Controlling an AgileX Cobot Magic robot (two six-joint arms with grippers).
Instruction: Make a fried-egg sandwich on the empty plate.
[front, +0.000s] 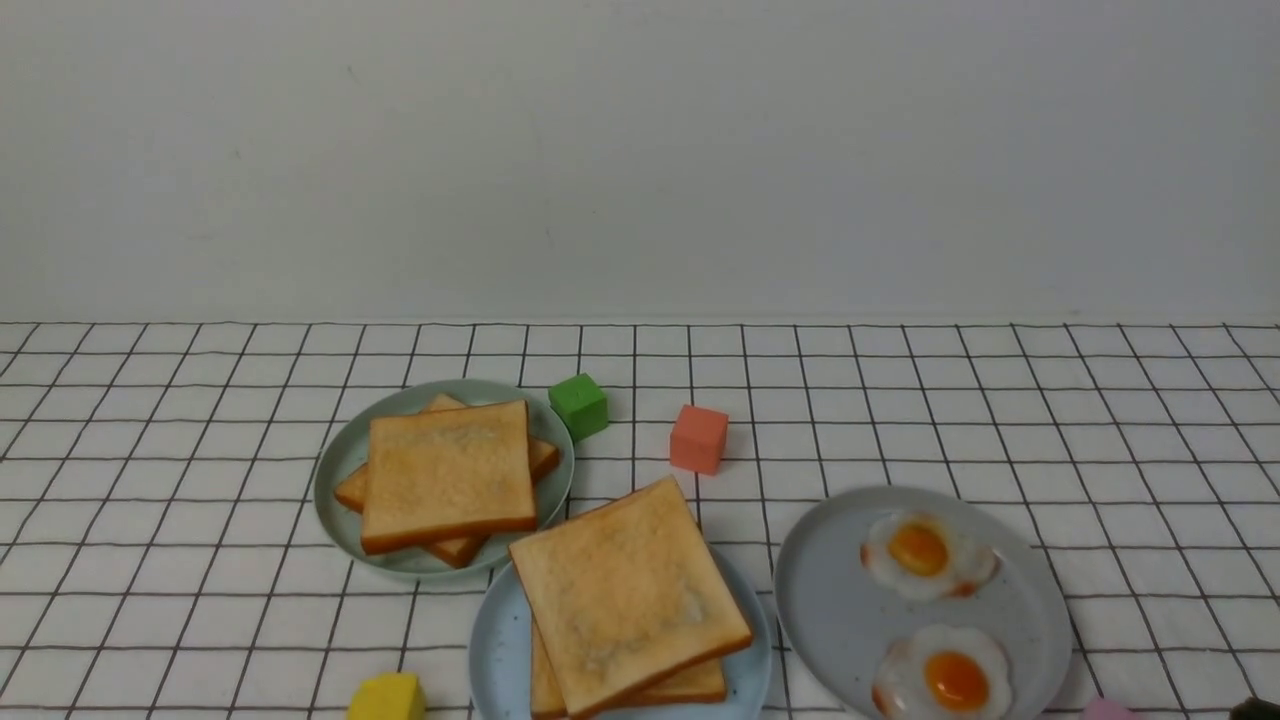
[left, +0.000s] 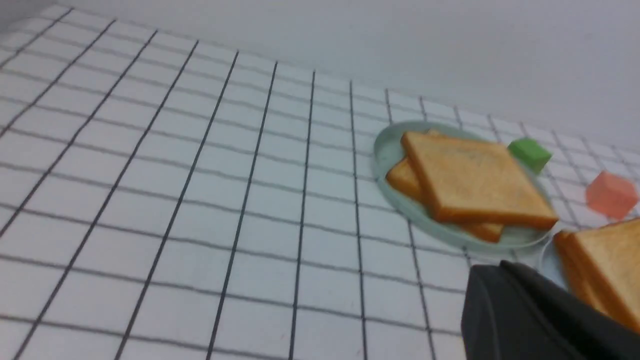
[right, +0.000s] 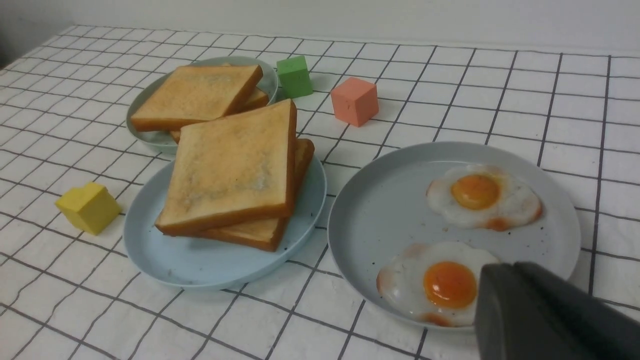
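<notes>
Neither arm is seen whole. Of the left claw (left: 525, 310) only a dark, blurred casing is shown in its wrist view, held well above the bench (front: 1000, 400) just beside the small sage-green round plate (front: 340, 470). Its jaws are out of sight there and are taken as closed, with nothing held. The right claw (right: 545, 315) is likewise shown as a dark casing, held up in front of the pale grey speckled plate (front: 830, 600). It is nearly shut.

Two square golden-brown toast slices (front: 625, 590) are stacked askew on the round sky-blue plate (front: 495, 640) at the middle of the bench's near edge. What lies between them cannot be made out. The plate's near rim is cut off in the front view. Two glossy white fried eggs with orange yolks (front: 925, 555) are left on the grey plate. The nearer one is partly covered by the right claw in the wrist view.
</notes>
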